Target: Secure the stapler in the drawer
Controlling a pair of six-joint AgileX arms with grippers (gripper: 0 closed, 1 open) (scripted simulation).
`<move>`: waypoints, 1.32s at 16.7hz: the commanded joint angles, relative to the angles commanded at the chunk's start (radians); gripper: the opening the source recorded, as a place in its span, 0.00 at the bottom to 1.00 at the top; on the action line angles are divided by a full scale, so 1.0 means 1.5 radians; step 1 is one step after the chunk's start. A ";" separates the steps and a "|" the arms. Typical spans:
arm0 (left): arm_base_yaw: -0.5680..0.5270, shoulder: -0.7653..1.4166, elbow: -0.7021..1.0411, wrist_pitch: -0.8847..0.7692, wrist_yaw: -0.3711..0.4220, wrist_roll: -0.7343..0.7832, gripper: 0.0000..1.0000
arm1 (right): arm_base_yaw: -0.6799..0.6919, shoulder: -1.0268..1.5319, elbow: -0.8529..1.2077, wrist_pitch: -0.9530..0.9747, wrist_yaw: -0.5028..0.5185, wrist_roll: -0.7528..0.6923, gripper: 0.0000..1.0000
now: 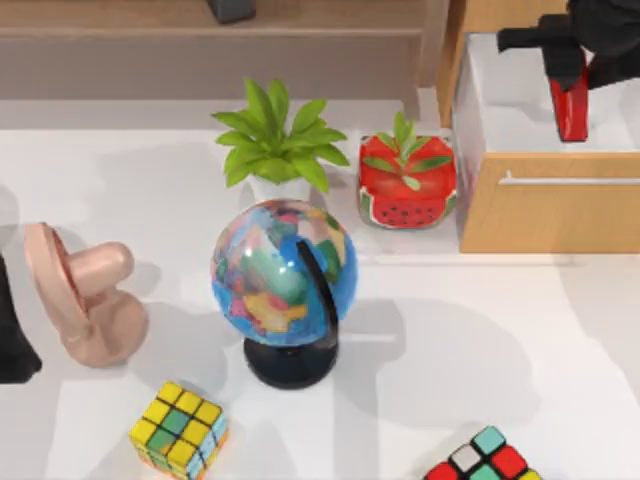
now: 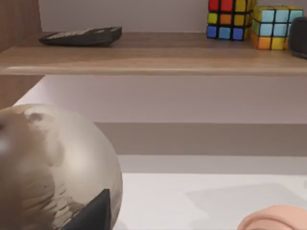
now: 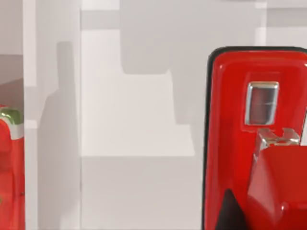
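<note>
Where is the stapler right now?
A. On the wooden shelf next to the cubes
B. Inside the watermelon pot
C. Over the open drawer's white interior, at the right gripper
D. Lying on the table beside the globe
C. In the top view the red stapler hangs over the white interior of the open drawer, directly under the right gripper.

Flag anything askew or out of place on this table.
Nothing is spilled or broken. The stapler hangs on end over the open drawer under the right gripper, not yet lying flat inside.
</note>
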 joint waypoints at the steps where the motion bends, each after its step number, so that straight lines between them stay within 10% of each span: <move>1: 0.000 0.000 0.000 0.000 0.000 0.000 1.00 | -0.012 0.026 0.012 -0.013 -0.003 -0.005 0.00; 22: 0.000 0.000 0.000 0.000 0.000 0.000 1.00 | -0.049 0.169 0.061 -0.078 -0.064 -0.024 0.00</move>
